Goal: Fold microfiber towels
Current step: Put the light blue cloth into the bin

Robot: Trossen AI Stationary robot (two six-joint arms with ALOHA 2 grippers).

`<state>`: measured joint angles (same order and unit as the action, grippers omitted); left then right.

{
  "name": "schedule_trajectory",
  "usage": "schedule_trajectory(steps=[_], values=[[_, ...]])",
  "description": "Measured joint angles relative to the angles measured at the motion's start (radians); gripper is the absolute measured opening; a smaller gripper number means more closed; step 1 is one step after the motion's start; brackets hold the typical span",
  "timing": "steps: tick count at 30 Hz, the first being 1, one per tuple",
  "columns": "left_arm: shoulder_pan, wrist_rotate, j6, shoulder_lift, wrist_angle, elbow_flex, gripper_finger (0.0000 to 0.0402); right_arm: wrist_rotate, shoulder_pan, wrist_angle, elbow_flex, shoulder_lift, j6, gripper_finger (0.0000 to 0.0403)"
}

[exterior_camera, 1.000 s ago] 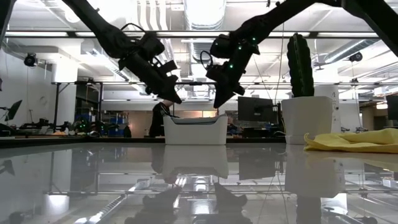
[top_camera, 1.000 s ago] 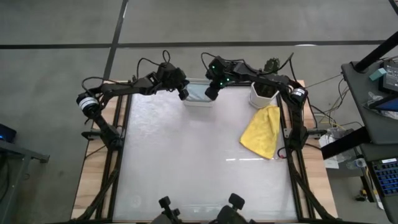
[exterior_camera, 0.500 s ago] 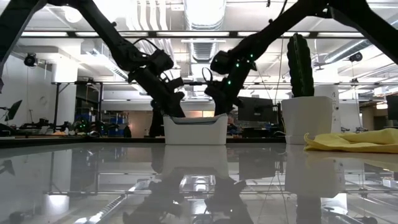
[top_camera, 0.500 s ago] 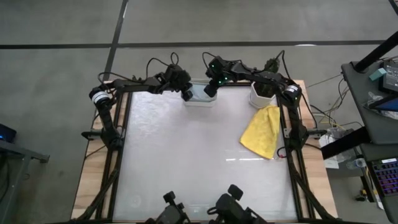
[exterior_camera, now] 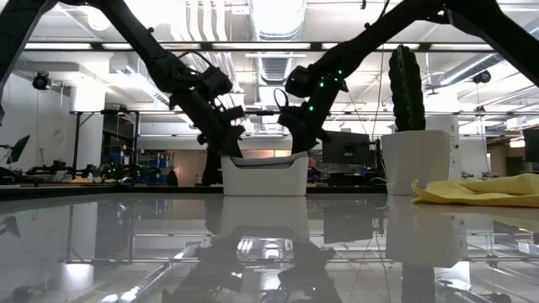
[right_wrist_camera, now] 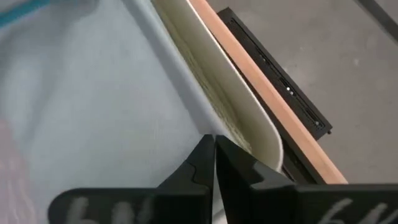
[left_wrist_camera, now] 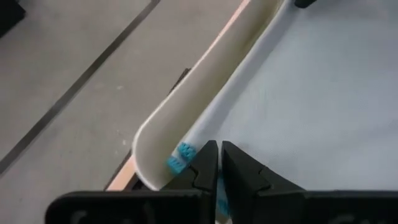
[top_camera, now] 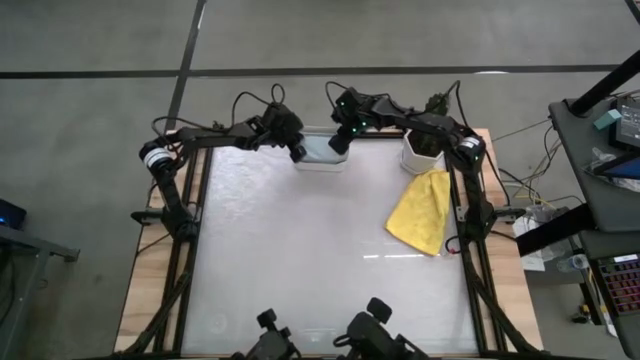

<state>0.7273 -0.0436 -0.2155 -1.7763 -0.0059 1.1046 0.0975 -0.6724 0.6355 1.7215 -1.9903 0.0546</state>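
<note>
Left gripper (top_camera: 297, 153): we see it dipped into the left end of the white tub (top_camera: 320, 163) at the far edge of the table; its jaws are pressed together on the pale blue-grey towel (left_wrist_camera: 298, 118), right beside the tub's inner wall.
Right gripper (top_camera: 338, 146): we find it at the tub's right end, jaws likewise closed, pressing on the same pale cloth near the rounded corner of the tub.
Pale blue-grey towel: it lies inside the tub, filling most of both wrist views; a bright blue tag (left_wrist_camera: 180, 157) shows just beside the left fingers (left_wrist_camera: 202, 168).
Yellow towel (top_camera: 422, 210): we see it lying loose and crumpled on the right side of the table, well apart from both grippers, its far corner near the white pot (top_camera: 422, 153).
White pot: it stands at the far right corner and holds a tall green cactus (exterior_camera: 406, 87).
Table (top_camera: 300, 260): a glossy pale top on a wooden base; from the low view it mirrors the tub and both arms.
Low view: we see both grippers reaching down behind the tub's rim (exterior_camera: 264, 162).
</note>
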Motion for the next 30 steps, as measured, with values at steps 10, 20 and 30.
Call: schedule_trajectory(steps=[10,20,30], values=[[-0.003,-0.003,-0.026,0.132,-0.193,-0.005,0.0008,0.006,0.024,0.075,0.004,0.065,0.010,0.0009],[-0.022,-0.081,-0.063,0.127,-0.271,-0.032,0.0008,0.008,0.093,0.132,-0.023,0.070,0.020,0.0008],[-0.032,-0.083,-0.060,0.107,-0.257,-0.032,0.0008,0.007,0.105,0.117,-0.049,0.070,0.008,0.0009]])
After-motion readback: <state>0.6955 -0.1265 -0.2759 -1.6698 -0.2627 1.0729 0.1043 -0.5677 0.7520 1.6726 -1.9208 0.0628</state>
